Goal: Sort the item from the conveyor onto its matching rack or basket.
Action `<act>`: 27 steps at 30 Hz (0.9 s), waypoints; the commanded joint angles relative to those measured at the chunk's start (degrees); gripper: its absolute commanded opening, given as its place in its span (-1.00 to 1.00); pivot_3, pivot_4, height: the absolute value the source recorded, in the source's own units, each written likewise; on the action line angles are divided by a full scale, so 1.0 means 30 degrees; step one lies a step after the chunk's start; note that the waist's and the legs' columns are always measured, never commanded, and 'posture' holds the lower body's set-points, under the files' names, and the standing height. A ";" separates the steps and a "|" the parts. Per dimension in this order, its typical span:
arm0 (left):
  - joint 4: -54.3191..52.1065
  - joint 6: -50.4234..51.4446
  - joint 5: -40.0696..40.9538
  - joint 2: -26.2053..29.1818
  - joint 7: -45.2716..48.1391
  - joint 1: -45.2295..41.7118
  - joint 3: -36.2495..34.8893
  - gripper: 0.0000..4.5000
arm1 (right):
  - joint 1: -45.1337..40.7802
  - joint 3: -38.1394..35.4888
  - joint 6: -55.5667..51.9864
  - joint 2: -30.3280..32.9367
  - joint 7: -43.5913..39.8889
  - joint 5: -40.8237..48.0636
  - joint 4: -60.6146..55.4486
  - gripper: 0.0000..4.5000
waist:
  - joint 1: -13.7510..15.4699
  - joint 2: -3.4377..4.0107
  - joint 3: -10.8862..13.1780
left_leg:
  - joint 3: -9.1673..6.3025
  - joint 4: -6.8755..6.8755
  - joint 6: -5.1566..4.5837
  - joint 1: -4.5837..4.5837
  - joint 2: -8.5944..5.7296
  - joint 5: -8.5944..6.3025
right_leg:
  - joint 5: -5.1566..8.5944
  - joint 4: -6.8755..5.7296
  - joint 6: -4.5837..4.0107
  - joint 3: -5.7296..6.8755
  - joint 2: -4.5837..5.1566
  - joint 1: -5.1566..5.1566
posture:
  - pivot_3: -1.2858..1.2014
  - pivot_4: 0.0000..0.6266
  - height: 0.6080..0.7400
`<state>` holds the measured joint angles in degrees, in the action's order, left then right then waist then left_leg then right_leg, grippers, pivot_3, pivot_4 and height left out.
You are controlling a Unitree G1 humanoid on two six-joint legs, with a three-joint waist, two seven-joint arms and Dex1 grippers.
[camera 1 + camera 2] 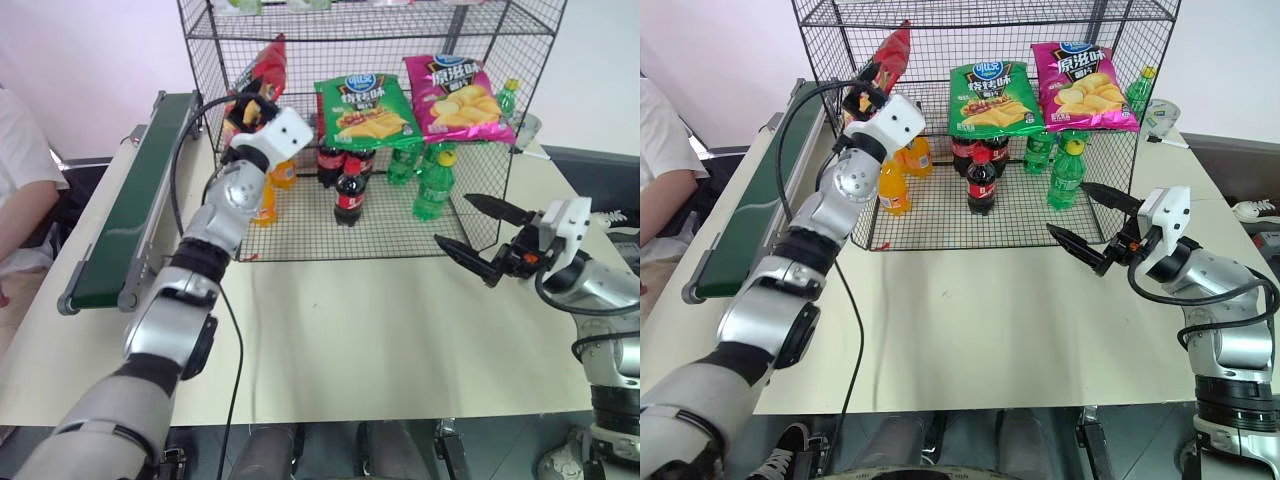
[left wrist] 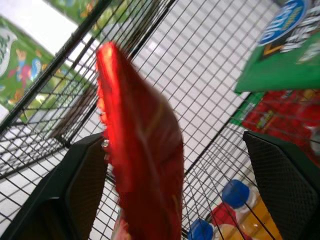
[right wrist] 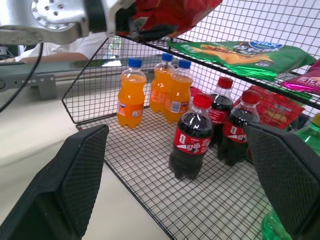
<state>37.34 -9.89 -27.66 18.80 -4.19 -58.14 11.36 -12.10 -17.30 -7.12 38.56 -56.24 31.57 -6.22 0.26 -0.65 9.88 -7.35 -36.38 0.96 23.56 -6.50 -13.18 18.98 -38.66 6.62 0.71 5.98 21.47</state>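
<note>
Red crisp bag | off the conveyor, standing on edge on the rack middle tier, at 9 o'clock of the green bag | left gripper open around it, right gripper open over bench | left: withdraw, bag likely placed

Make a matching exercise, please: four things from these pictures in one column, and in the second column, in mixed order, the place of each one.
Things:
1. red crisp bag
2. green crisp bag
3. orange drink bottles
4. conveyor

Places:
A. standing on the bottom grid of the wire rack
B. on the table, outside the rack, on the robot's left
C. lying flat on the middle tier, beside the magenta bag
D. tilted on edge at the left gripper

Pairs: 1-D, 2-C, 3-A, 4-B
</note>
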 commanded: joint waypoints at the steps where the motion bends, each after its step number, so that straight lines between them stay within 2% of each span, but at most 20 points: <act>1: -0.3181 0.0831 -0.0456 0.1065 0.0518 0.0417 -0.0340 0.99 | -0.0301 -0.0354 0.0377 0.0362 -0.0212 -0.0005 0.0040 1.00 | 0.0017 0.0001 -0.0001 | 0.0000 -0.0001 0.0000 0.0000 0.0000 0.0000 | 0.0000 0.0000 0.0000 -0.0001 -0.0001 0.0000 | 0.03 -0.52 1.00; 8: -0.9448 0.2109 0.0890 0.2393 0.3357 0.4889 -0.1221 0.99 | -0.0494 -0.0380 0.0412 0.0485 -0.0402 0.0121 0.0172 1.00 | 0.0027 0.0020 -0.0012 | 0.0009 -0.0005 0.0000 -0.0006 0.0002 0.0000 | 0.0000 0.0000 -0.0001 -0.0019 -0.0003 -0.0004 | 0.03 -0.52 1.00; 10: -1.1680 0.2908 0.3455 0.2634 0.5353 0.6803 -0.2478 0.99 | -0.0222 -0.0688 0.0359 0.0707 -0.0544 0.0225 0.0086 1.00 | 0.0001 0.0021 -0.0012 | 0.0010 -0.0005 0.0000 -0.0006 0.0005 0.0000 | 0.0000 0.0001 -0.0002 -0.0025 -0.0002 -0.0001 | 0.03 -0.52 1.00; 15: -1.6333 0.6423 1.1809 0.3443 1.0172 1.0746 -0.7026 0.99 | 0.0248 -0.1169 0.0117 0.1285 -0.1028 0.0585 -0.0092 1.00 | -0.0021 0.0023 -0.0013 | 0.0012 -0.0013 0.0001 -0.0005 0.0038 0.0000 | 0.0000 0.0009 -0.0010 -0.0031 0.0012 -0.0005 | 0.03 -0.52 1.00; 17: -1.7107 0.6793 1.3375 0.4386 1.1142 1.1819 -0.8788 0.99 | 0.0388 -0.1343 -0.0224 0.1596 -0.1200 0.0869 -0.0289 1.00 | -0.0021 0.0024 -0.0013 | 0.0012 -0.0016 0.0001 -0.0009 0.0057 -0.0001 | -0.0001 0.0009 -0.0015 -0.0031 0.0000 -0.0010 | 0.03 -0.52 1.00; 19: -1.7466 0.7642 1.4417 0.4872 1.1508 1.2351 -0.9595 0.99 | 0.0533 -0.1404 -0.0317 0.1792 -0.1419 0.0997 -0.0384 1.00 | 0.0030 0.0026 -0.0014 | 0.0012 -0.0015 0.0001 -0.0014 0.0066 -0.0002 | 0.0000 0.0013 -0.0018 -0.0032 -0.0005 -0.0014 | 0.03 -0.52 1.00; 21: -1.8755 1.2335 1.9115 0.6365 1.4029 1.5759 -1.2635 0.99 | 0.1206 -0.1879 -0.0667 0.2493 -0.2029 0.1203 -0.0637 1.00 | 0.0046 0.0048 -0.0028 | 0.0015 -0.0017 -0.0002 -0.0023 0.0062 -0.0004 | -0.0001 0.0033 -0.0017 -0.0031 -0.0003 -0.0036 | 0.03 -0.52 1.00; 22: -1.9321 1.3400 2.0271 0.6838 1.4773 1.7159 -1.3642 0.99 | 0.1485 -0.2097 -0.0797 0.2772 -0.2281 0.1276 -0.0640 1.00 | -0.0059 0.0078 -0.0044 | 0.0018 -0.0006 -0.0012 -0.0029 0.0065 -0.0010 | -0.0001 0.0053 -0.0018 -0.0038 0.0003 -0.0044 | 0.03 -0.52 1.00; 25: -2.0081 1.3081 2.1074 0.7785 1.6166 1.9771 -1.5447 0.99 | 0.2143 -0.2621 -0.0862 0.3363 -0.2781 0.1283 -0.0376 1.00 | -0.0210 0.0057 -0.0028 | 0.0046 0.0045 -0.0039 -0.0040 0.0075 -0.0026 | 0.0000 0.0129 -0.0020 -0.0063 0.0004 -0.0050 | 0.03 -0.52 1.00; 27: -1.9527 1.2556 2.0652 0.8199 1.6379 2.0675 -1.6317 0.99 | 0.2525 -0.2978 -0.0984 0.3603 -0.3056 0.1376 -0.0248 1.00 | -0.0021 0.0050 -0.0030 | 0.0030 0.0042 -0.0125 -0.0045 0.0099 -0.0076 | -0.0024 0.0129 -0.0059 -0.0043 -0.0010 -0.0067 | 0.03 -0.52 1.00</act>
<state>-19.55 29.63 33.56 41.16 43.89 3.41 -33.17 -4.91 -23.70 -10.09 48.46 -64.56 34.57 -6.31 0.20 -0.50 9.79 -7.26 -36.26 0.56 23.40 -6.17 -13.43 18.87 -38.27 6.38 0.60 5.93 21.27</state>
